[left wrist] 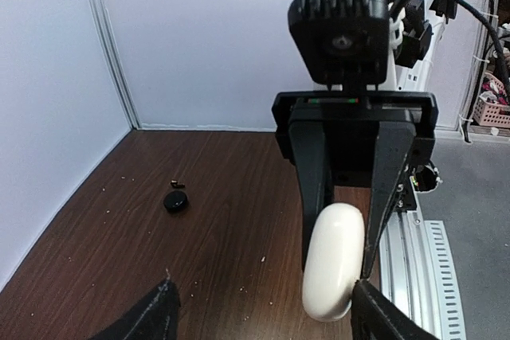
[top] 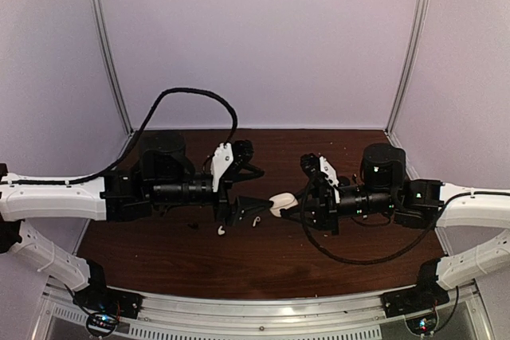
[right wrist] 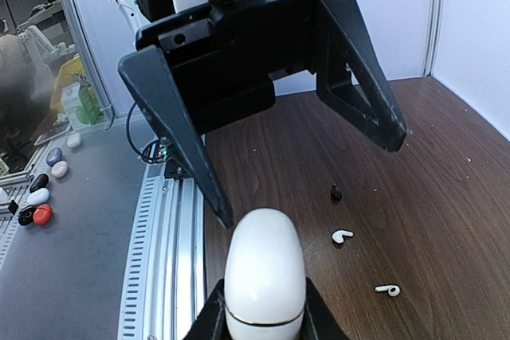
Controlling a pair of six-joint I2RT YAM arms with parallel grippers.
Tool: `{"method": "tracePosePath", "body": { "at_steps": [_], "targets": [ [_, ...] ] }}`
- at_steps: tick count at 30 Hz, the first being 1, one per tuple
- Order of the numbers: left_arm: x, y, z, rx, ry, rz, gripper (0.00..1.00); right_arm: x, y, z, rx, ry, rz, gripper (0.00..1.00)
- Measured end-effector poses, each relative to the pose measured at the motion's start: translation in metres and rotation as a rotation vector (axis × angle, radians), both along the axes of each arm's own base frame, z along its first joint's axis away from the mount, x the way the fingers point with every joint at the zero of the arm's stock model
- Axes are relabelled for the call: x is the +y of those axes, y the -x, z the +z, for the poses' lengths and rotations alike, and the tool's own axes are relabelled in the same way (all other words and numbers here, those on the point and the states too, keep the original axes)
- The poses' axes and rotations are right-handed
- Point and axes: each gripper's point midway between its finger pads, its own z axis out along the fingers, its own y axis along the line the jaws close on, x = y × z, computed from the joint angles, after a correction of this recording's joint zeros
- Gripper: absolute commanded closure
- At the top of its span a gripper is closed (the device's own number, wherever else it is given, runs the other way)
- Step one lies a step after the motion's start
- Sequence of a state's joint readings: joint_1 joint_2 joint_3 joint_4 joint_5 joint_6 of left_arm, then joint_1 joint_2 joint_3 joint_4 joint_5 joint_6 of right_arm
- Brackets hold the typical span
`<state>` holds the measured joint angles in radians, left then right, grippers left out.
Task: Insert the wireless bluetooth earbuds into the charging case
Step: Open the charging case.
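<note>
My right gripper is shut on a closed white charging case, held above the table. In the right wrist view the case fills the gap between my fingers. My left gripper is open and empty, facing the case. Its right fingertip is at the case's lower edge; I cannot tell if it touches. Two white earbuds and a black earbud lie on the table below. The white ones also show in the top view.
A round black case with a tiny dark piece beside it lies on the right part of the brown table. Pale crumbs are scattered about. A metal rail runs along the near edge.
</note>
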<state>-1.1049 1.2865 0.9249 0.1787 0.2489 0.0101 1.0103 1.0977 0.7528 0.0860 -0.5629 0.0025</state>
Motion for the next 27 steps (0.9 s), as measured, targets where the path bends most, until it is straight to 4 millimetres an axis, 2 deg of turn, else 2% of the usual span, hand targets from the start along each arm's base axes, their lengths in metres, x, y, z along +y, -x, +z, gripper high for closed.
{"method": "tracePosePath", "body": {
  "at_steps": [4,10,19,23,27],
  "targets": [
    [-0.008,-0.001,-0.017,0.027,-0.048,-0.016,0.30,0.000,0.000,0.000,0.001,0.002,0.001,1.00],
    [-0.011,0.001,-0.021,0.035,-0.055,-0.020,0.36,0.000,0.000,-0.001,0.002,0.003,-0.001,1.00],
    [-0.005,-0.004,-0.012,0.081,-0.024,0.003,0.43,-0.001,-0.005,0.003,-0.015,-0.010,-0.016,1.00],
    [0.003,-0.020,0.001,0.067,0.018,0.064,0.43,0.000,0.001,0.000,-0.007,-0.002,0.015,1.00],
    [0.007,-0.033,0.004,0.060,0.027,0.113,0.41,0.001,0.006,0.000,-0.008,-0.002,0.040,1.00]
  ]
}}
